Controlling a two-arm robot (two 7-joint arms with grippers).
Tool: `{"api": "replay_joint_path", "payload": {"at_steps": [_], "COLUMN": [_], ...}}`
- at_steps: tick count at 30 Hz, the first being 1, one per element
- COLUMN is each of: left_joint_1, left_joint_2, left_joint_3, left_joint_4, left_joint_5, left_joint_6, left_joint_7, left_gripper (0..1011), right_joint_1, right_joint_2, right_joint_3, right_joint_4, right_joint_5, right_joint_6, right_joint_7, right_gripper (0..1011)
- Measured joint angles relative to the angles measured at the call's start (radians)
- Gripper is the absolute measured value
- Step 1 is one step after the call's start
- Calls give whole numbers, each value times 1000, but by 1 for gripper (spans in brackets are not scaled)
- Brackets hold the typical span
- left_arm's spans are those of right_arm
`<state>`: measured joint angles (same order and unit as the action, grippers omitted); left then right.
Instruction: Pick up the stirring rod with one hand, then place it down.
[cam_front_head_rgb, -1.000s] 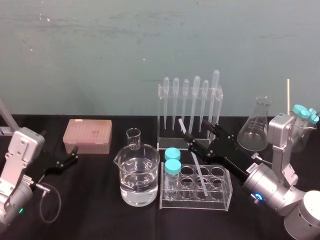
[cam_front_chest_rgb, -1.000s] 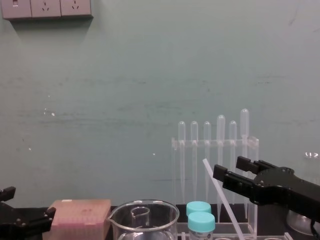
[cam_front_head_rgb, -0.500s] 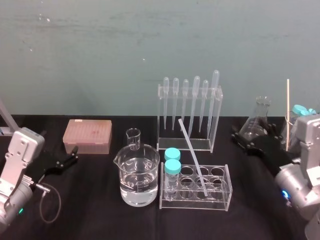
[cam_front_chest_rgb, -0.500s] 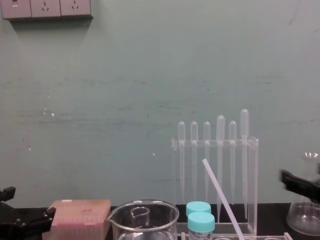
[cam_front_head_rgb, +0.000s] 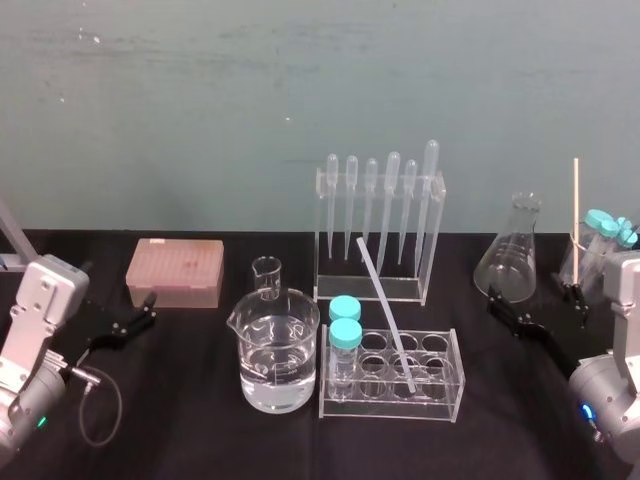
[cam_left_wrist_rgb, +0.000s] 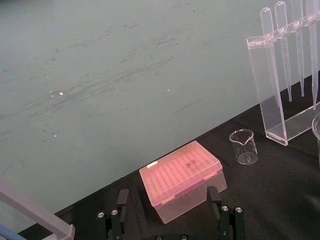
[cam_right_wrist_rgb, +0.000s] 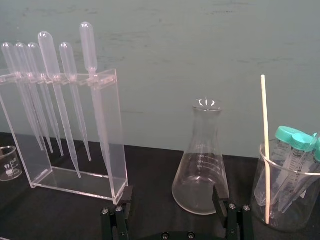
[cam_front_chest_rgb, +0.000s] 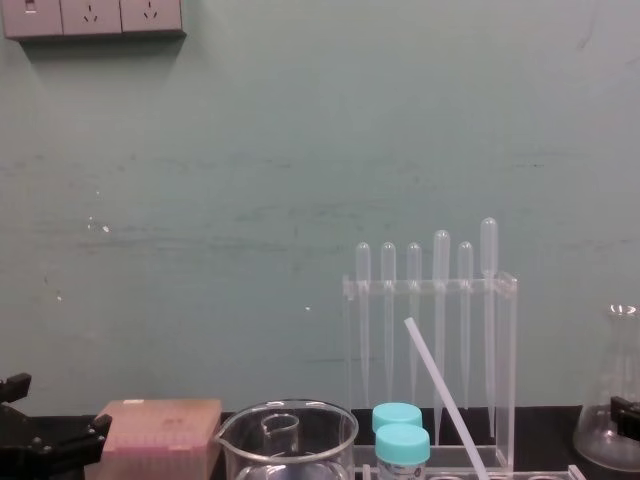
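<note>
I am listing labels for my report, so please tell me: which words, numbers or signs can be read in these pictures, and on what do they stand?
No text here can be read with certainty.
Conical flask: faint printed scale marks on the glass, too small to read.
Pink box: a small white sticker on its lid, too blurred to read.

Translucent-white stirring rod (cam_front_head_rgb: 385, 310) leans tilted, lower end inside the clear tube rack (cam_front_head_rgb: 440, 398).

no legible text, no readable labels
</note>
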<state>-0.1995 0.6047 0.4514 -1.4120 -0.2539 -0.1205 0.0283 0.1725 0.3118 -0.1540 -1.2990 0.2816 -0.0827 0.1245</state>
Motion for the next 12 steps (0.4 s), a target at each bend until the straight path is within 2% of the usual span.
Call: {"api": "replay_joint_path", "payload": {"at_steps": [12], "left_joint_1": [0], "left_joint_2": [0], "left_joint_3": [0], "left_joint_4": [0], "left_joint_5": [0], "left_joint_6": [0], "left_joint_7": [0], "left_gripper": [1000], "right_joint_1": [0], "right_joint_2": [1], "right_joint_3": [0], "right_joint_4": [0], "right_joint_5": [0], "right_joint_6": [-1], "right_joint_7": [-1], "right_gripper": [1003]}}
